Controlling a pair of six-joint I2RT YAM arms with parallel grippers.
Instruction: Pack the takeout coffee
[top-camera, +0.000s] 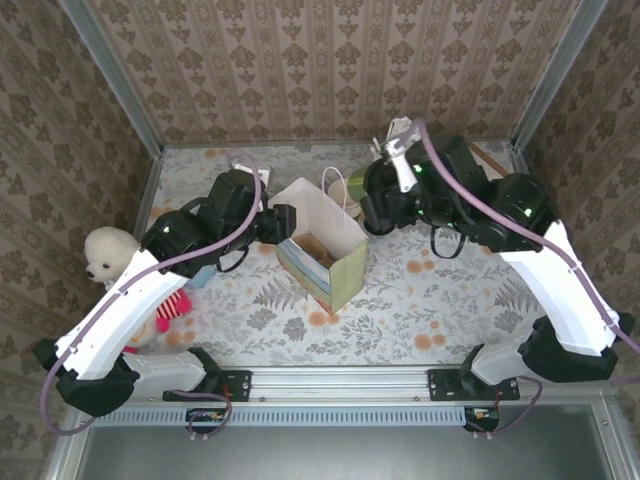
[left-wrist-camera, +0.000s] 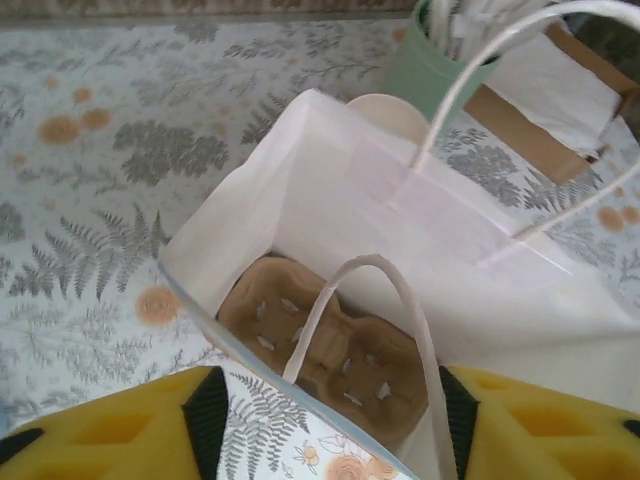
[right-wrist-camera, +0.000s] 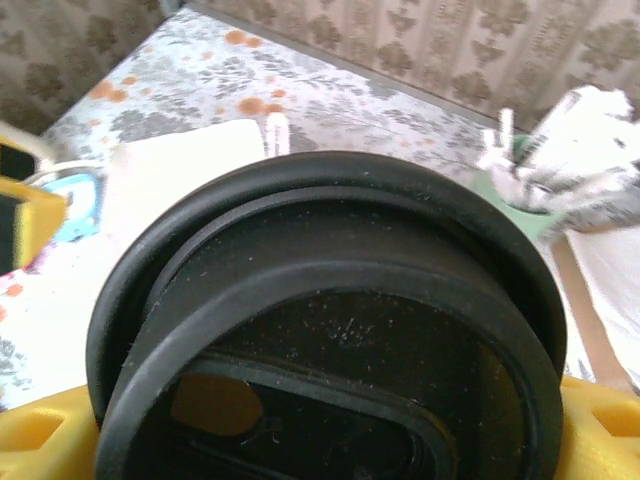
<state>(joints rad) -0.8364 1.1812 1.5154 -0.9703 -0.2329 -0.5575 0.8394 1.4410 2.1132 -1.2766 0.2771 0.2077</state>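
Closest to the right wrist lens, the round black lid (right-wrist-camera: 330, 330) of the takeout coffee (right-wrist-camera: 300, 200) is sitting between the yellow fingers (right-wrist-camera: 40, 445) of the right claw (right-wrist-camera: 320, 445), which is grasping the cup by its sides. From above, that claw (top-camera: 372, 205) is hanging just beside the back right edge of the white paper bag (top-camera: 340, 280). As far as I can judge, the cup is not yet over the opening, and its body is mostly hiding under the claw there.

So the pick is looking done and the packing itself is lying ahead. The coffee is needing to cross the rim, go down into the bag and settle into the brown pulp cup carrier (left-wrist-camera: 330, 350) lying on the bag's bottom. The carrier's visible pockets are holding nothing. After that the claw is needing to let go and clear the handles.

Over the desk (top-camera: 420, 300), the right arm is reaching forward and bending inward toward the bag. The left arm is stretching in from the other side, its claw (left-wrist-camera: 325, 445) straddling the bag's near rim and one looped handle (left-wrist-camera: 400, 330), pads standing apart. Whether they are pinching the paper I cannot tell. Beyond the bag, the pale-green holder of white sticks (left-wrist-camera: 440, 70) is standing close behind it.
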